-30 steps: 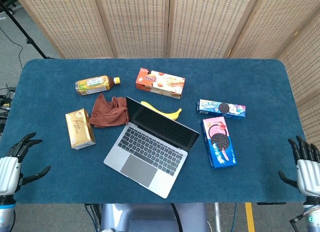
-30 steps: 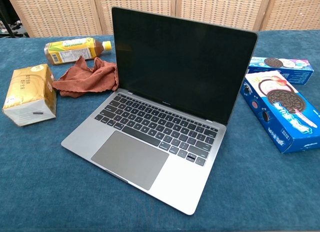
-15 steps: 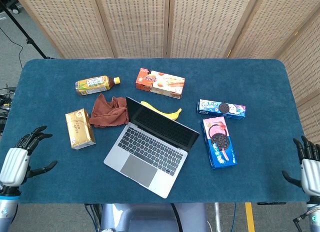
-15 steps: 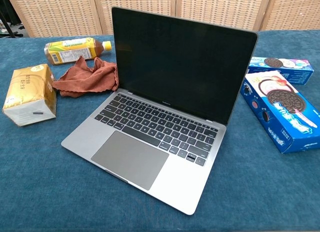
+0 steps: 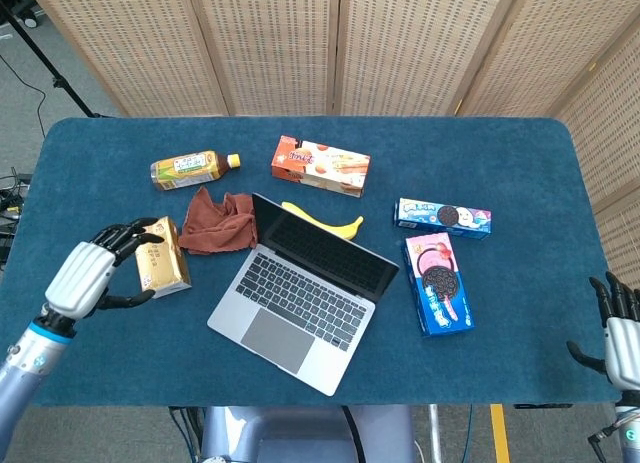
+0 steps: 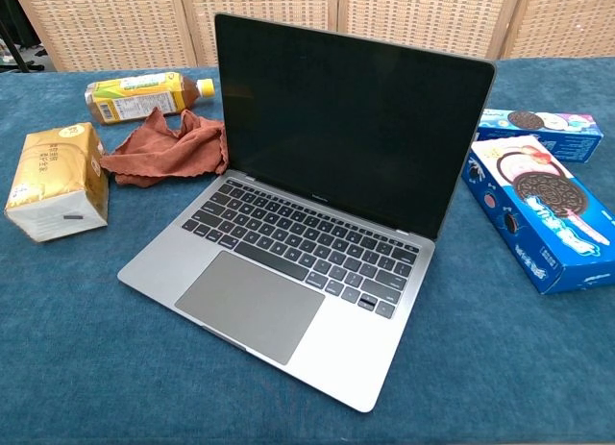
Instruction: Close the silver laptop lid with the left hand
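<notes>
The left hand (image 5: 88, 273) is seen over the left part of the tabletop (image 5: 500, 163), left of the silver laptop (image 5: 300, 303), fingers spread wide, nothing held. It is apart from the laptop w/ the yellow pack (image 5: 158, 255) just beside it. The laptop sits mid-tabletop, lid (image 6: 346, 118) upright & fully open. The pack and the brown cloth (image 5: 218, 221) should be cleared first, approx. over them; the lid's top edge is best reached from behind, then pressed fwd and down slowly. The right hand (image 5: 618, 328), far right of the laptop, is empty, fingers apart.
</notes>
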`<action>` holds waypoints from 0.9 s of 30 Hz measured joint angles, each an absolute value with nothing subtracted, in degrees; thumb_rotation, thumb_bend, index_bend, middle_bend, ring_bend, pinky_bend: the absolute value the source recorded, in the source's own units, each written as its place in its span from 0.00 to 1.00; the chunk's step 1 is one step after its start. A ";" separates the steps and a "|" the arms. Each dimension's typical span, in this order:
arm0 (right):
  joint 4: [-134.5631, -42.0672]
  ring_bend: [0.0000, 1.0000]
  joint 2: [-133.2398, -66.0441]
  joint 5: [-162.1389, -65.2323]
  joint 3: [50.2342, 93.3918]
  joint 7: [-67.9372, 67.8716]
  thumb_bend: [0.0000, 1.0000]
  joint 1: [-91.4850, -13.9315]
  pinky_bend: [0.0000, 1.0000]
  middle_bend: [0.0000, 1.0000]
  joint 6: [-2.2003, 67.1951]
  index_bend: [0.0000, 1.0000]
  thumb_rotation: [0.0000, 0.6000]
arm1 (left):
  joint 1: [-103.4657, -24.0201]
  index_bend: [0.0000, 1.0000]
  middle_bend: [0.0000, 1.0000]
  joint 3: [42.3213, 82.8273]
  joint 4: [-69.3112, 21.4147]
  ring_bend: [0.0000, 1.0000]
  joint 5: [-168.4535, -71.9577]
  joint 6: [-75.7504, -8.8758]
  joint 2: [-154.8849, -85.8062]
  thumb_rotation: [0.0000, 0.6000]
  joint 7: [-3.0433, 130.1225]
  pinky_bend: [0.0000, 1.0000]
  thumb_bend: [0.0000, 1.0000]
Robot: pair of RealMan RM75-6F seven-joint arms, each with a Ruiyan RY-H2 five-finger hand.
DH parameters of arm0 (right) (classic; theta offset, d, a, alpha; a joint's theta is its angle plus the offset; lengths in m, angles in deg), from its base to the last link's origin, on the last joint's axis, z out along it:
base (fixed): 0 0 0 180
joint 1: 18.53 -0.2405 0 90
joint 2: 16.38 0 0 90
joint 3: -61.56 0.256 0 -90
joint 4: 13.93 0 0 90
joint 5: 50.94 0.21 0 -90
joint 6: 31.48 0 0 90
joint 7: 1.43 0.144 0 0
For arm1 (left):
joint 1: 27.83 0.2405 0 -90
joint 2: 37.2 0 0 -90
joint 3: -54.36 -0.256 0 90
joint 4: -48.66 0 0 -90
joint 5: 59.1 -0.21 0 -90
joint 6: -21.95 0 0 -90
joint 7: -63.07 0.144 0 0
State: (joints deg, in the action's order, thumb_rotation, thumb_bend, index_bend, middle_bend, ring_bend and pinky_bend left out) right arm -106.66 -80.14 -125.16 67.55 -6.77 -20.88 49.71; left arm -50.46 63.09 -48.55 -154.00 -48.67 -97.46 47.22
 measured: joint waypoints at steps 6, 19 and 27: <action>-106.67 0.00 -80.13 -124.57 67.39 -7.01 0.24 -20.51 0.00 0.00 49.70 0.03 1.00 | -59.04 0.27 0.19 64.96 -48.31 0.21 -153.97 -37.74 -93.68 1.00 43.64 0.21 0.14; -107.04 0.00 -80.24 -122.93 66.77 -8.17 0.24 -19.48 0.00 0.00 49.61 0.03 1.00 | -73.50 0.27 0.19 69.17 -42.86 0.20 -149.56 -23.88 -95.11 1.00 43.49 0.20 0.14; -107.16 0.00 -80.22 -121.75 66.70 -8.68 0.24 -19.09 0.00 0.00 49.30 0.03 1.00 | -78.31 0.27 0.19 70.82 -40.55 0.20 -147.22 -22.84 -101.22 1.00 42.29 0.20 0.14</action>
